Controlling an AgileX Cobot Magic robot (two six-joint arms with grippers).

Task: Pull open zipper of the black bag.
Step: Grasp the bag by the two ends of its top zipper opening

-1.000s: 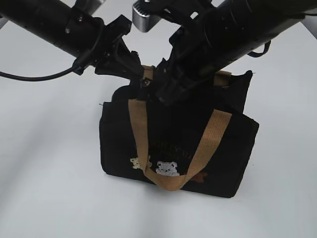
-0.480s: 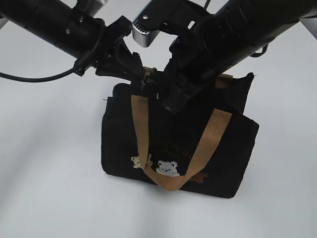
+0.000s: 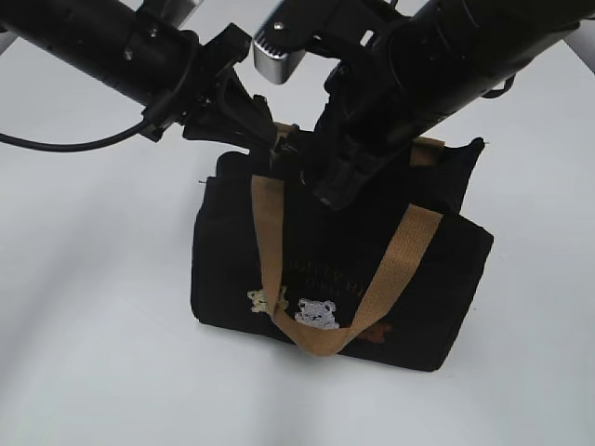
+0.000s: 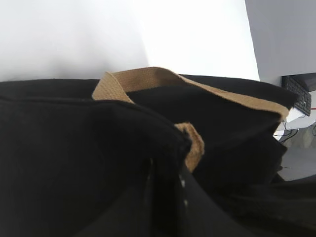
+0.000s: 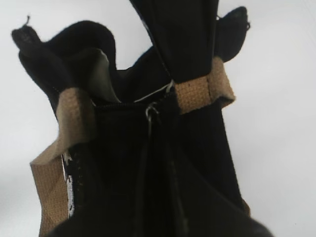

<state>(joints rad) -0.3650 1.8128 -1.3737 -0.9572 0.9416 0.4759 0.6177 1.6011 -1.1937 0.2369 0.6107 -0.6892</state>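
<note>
The black bag (image 3: pixel 232 269) stands on the white table, its tan handle (image 3: pixel 381 279) looping down the front over the small bears (image 3: pixel 316 314). My left gripper (image 3: pixel 270 149) is shut on the bag's top edge at the left end; the left wrist view shows its fingers pinching black fabric (image 4: pixel 168 163) beside a handle end (image 4: pixel 195 145). My right gripper (image 3: pixel 327 190) comes down on the top from the right. In the right wrist view it (image 5: pixel 154 123) is shut at the silver zipper pull (image 5: pixel 150 111) on the zip track (image 5: pixel 118 104). Beyond the pull the bag mouth (image 5: pixel 106 69) gapes a little.
The bag (image 5: pixel 79 44) sits on a plain white table (image 3: pixel 93 353) with bare surface on all sides. A silver block (image 3: pixel 279 51) sits between the two black arms above the bag. A keyboard (image 4: pixel 298 94) lies far off past the table edge.
The right gripper's jaws have closed at the zipper pull. Both arms and the bag's top have shifted slightly to the right.
</note>
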